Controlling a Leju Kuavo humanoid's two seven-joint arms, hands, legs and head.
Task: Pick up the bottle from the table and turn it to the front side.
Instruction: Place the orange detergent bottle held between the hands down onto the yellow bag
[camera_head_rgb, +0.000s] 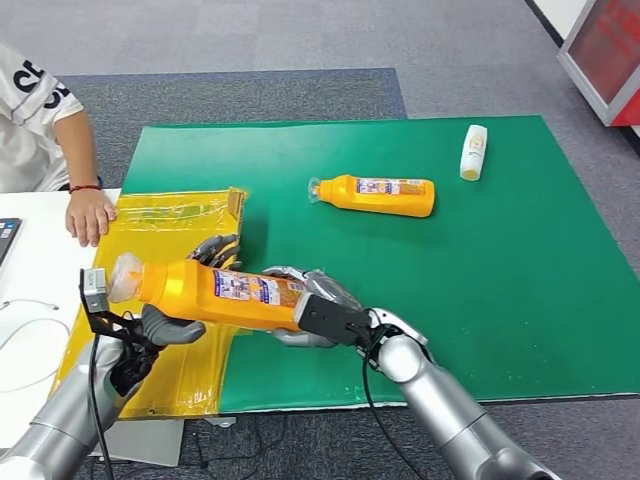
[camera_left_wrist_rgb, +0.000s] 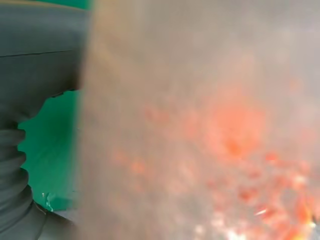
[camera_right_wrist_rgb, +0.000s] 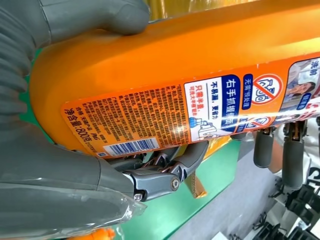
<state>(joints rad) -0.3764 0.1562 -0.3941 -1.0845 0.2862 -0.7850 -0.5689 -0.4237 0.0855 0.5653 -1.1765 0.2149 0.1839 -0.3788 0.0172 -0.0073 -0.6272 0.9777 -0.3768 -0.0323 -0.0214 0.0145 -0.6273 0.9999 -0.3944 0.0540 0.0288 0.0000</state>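
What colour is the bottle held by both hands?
Orange bottle, clearest in the head view.

Two orange bottles (camera_head_rgb: 215, 290) (camera_head_rgb: 377, 195), one white bottle (camera_head_rgb: 473, 152)

You have a second orange bottle (camera_head_rgb: 375, 195) lying on its side on the green mat (camera_head_rgb: 528, 260), a small white bottle (camera_head_rgb: 473, 152) well apart near the far edge, and a person's hand (camera_head_rgb: 89, 214) resting beside the yellow sheet (camera_head_rgb: 177, 215).

Two smooth silver tubular metal arms (camera_head_rgb: 445, 405) end in hands with grey ribbed rubber covers (camera_right_wrist_rgb: 15, 70), thick grey thumbs (camera_right_wrist_rgb: 94, 17) and darker fingers (camera_right_wrist_rgb: 263, 148). Thin black cables (camera_head_rgb: 96, 400) loop beside each wrist. A small screw (camera_right_wrist_rgb: 174, 184) fastens the right hand's metal linkage.
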